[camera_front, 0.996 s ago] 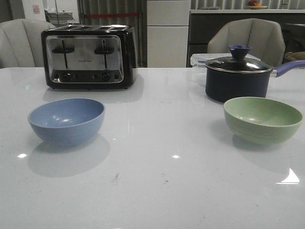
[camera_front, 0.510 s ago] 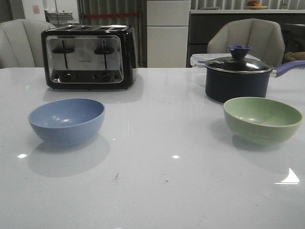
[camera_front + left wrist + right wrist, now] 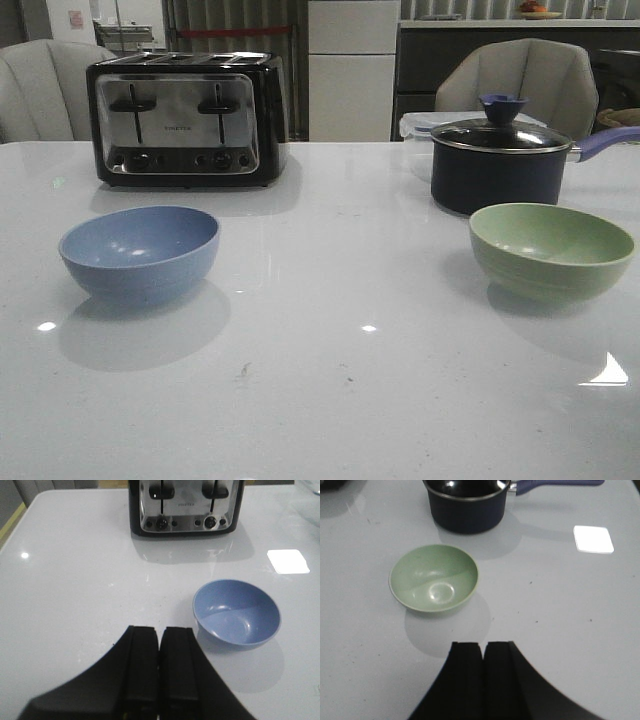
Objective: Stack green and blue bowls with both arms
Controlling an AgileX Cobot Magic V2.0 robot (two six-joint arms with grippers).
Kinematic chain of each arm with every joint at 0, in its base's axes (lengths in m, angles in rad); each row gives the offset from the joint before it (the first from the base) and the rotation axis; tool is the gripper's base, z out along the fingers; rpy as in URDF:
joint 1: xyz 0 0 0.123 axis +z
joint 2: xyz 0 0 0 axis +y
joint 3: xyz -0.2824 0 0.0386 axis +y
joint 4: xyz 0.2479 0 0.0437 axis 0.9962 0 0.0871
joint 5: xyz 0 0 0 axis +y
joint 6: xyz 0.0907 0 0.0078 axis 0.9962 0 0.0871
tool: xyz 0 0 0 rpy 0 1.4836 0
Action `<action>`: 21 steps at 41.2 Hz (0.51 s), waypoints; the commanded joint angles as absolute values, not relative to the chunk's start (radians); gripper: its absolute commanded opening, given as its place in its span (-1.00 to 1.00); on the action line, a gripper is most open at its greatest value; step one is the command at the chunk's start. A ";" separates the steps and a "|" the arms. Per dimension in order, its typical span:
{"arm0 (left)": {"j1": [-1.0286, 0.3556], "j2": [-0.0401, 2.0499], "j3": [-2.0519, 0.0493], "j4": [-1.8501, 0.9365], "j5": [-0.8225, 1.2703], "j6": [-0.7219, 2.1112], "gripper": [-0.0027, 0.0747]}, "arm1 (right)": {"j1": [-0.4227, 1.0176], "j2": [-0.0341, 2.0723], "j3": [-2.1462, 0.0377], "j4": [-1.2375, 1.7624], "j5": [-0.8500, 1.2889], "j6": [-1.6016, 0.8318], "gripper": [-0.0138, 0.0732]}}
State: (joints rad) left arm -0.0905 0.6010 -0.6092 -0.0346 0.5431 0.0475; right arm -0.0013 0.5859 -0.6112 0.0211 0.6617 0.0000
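The blue bowl is sitting upright and empty toward the left edge of the white table. The green bowl is sitting likewise toward the right edge, well apart from it. Neither is being touched.

The left gripper is hanging above bare table short of the blue bowl, its fingers pressed together with only a thin seam between them, holding nothing. The right gripper is hanging short of the green bowl in the same condition, closed and empty. Neither arm is appearing in the front view, so their height over the table cannot be judged with confidence.

Assessment: stacking is not yet begun; the step in hand is the approach. Each claw needs opening before it is descending on a rim. A pinch across the near wall of a bowl, one finger inside and one outside, looks the soundest hold on these smooth, rounded shells. One bowl should then be lifted clear of the other's rim before being lowered into it level.

Clearances: the toaster is standing toward the far left corner, behind the blue bowl with a gap. The saucepan is standing just behind the green bowl, its handle reaching toward the right edge; that side is the tighter one. The middle and the near edge are offering ample room.
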 commanded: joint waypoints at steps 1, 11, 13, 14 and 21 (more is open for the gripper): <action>-0.096 0.652 -0.636 -0.046 0.472 0.045 -0.68 | -0.006 0.652 -0.631 0.014 0.591 -0.008 -0.60; -0.096 0.746 -0.636 -0.048 0.483 0.045 -0.33 | -0.006 0.782 -0.630 0.015 0.598 -0.008 -0.04; -0.096 0.751 -0.636 -0.048 0.483 0.045 -0.10 | -0.006 0.804 -0.630 0.015 0.595 -0.008 0.22; -0.096 0.755 -0.636 -0.048 0.483 0.045 0.06 | -0.006 0.818 -0.630 0.015 0.593 -0.008 0.32; -0.096 0.755 -0.636 -0.048 0.481 0.045 0.55 | -0.007 0.926 -0.645 0.029 0.545 0.000 0.59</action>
State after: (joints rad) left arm -0.0905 0.7537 -0.6076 -0.0361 0.5495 0.0475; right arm -0.0013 0.8831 -0.6027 0.0211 0.6325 0.0000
